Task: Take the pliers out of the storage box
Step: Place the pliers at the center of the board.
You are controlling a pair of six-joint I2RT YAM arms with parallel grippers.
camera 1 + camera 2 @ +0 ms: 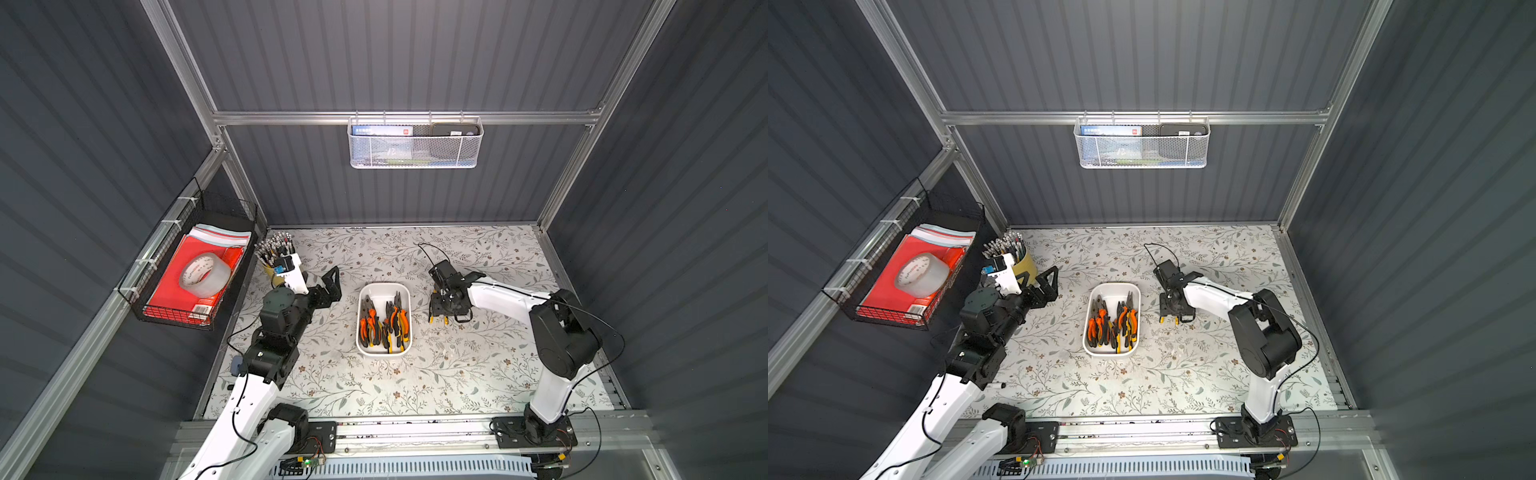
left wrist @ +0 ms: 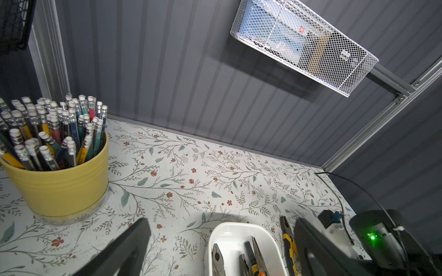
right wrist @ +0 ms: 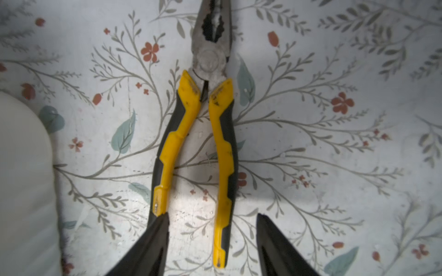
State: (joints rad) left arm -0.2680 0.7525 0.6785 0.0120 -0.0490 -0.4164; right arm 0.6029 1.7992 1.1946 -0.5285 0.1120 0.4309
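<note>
The storage box (image 1: 384, 287) (image 1: 1115, 286) is a shallow white tray in the middle of the floral table, and several pliers (image 1: 384, 324) (image 1: 1113, 326) with orange or yellow handles lie inside it. One yellow-and-black combination pair of pliers (image 3: 172, 148) (image 2: 288, 239) lies flat on the table just right of the box. My right gripper (image 3: 212, 215) (image 1: 451, 309) hovers over its handle ends, open, jaws apart on either side of the handles and holding nothing. My left gripper (image 2: 221, 221) (image 1: 330, 286) hangs wide open and empty, left of the box.
A yellow cup of pencils (image 1: 276, 257) (image 2: 62, 181) stands at the back left, close behind the left gripper. A black wire basket (image 1: 195, 266) with tape hangs on the left wall. A white mesh basket (image 1: 415, 143) hangs on the back wall.
</note>
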